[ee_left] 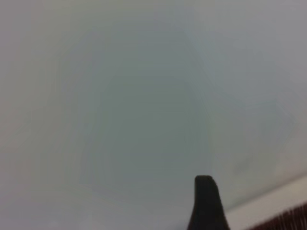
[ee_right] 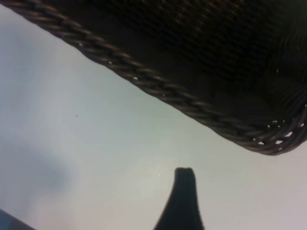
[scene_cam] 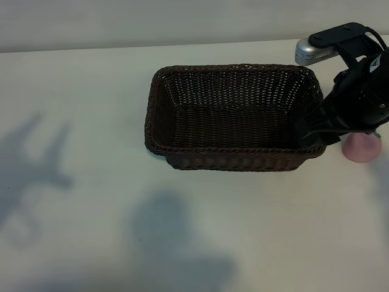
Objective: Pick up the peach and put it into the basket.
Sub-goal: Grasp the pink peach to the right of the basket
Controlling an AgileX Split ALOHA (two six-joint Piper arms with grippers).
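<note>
The table point(scene_cam: 91, 79) carries the basket point(scene_cam: 234, 115) at centre. The peach point(scene_cam: 360, 149) rests on the table at the basket's 3 o'clock, just beside its wall. The right tool point(scene_cam: 322, 131) hovers over the basket's right edge, wide open, empty. Risk: closing off-centre may roll the peach away.

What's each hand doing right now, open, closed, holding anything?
Left hand: out of the exterior view, open, holding nothing visible.
Right hand: open beside the peach, not gripping it.
</note>
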